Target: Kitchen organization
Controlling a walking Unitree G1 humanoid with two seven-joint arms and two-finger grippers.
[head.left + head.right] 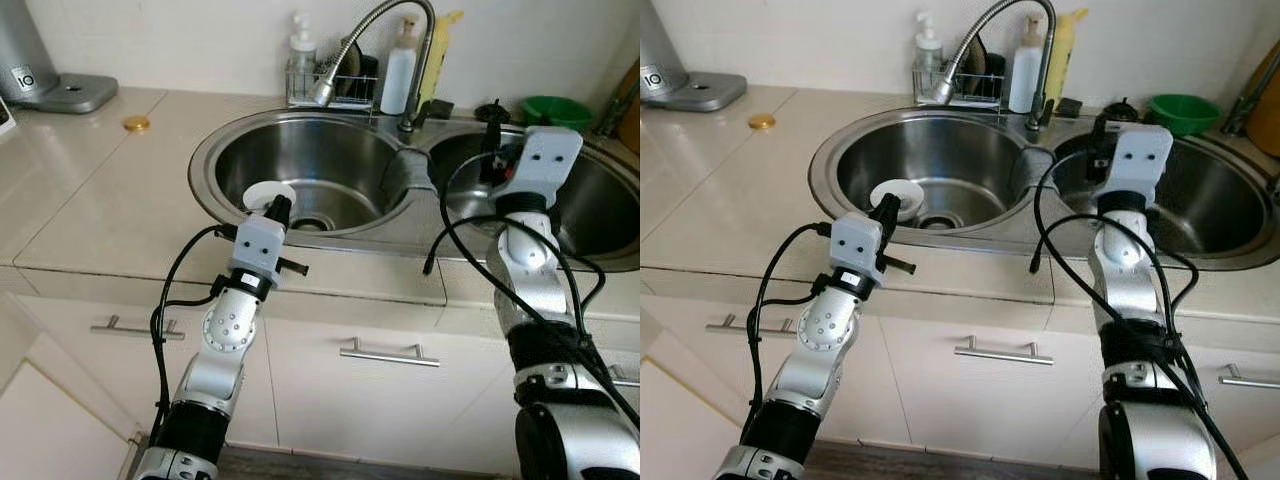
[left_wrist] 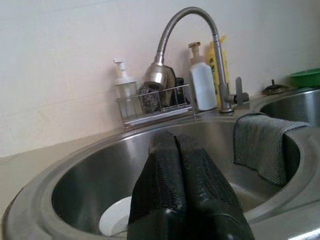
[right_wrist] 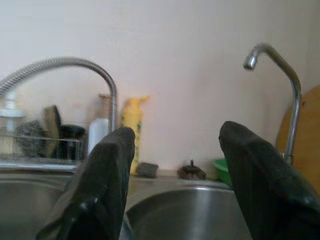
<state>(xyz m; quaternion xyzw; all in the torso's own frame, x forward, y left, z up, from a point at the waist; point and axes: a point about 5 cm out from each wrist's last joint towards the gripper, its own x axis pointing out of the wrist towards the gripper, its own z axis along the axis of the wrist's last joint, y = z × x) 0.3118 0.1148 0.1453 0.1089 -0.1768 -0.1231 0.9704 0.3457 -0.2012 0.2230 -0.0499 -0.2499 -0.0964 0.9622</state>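
a beige stone kitchen counter (image 1: 110,190) holds a double stainless steel sink (image 1: 215,150), with a grey cloth (image 1: 408,170) draped over the divider and a wire caddy (image 1: 330,90) of bottles behind. the left gripper (image 2: 179,145), fingers clenched together with nothing between them, hangs over the left basin's near rim just above a small round white plate (image 1: 268,195) lying in that basin. the right gripper (image 3: 177,150) hovers over the right basin, fingers spread wide apart and holding nothing.

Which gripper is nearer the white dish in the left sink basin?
Left. The left gripper hangs just over the white dish; the right gripper is over the other basin.
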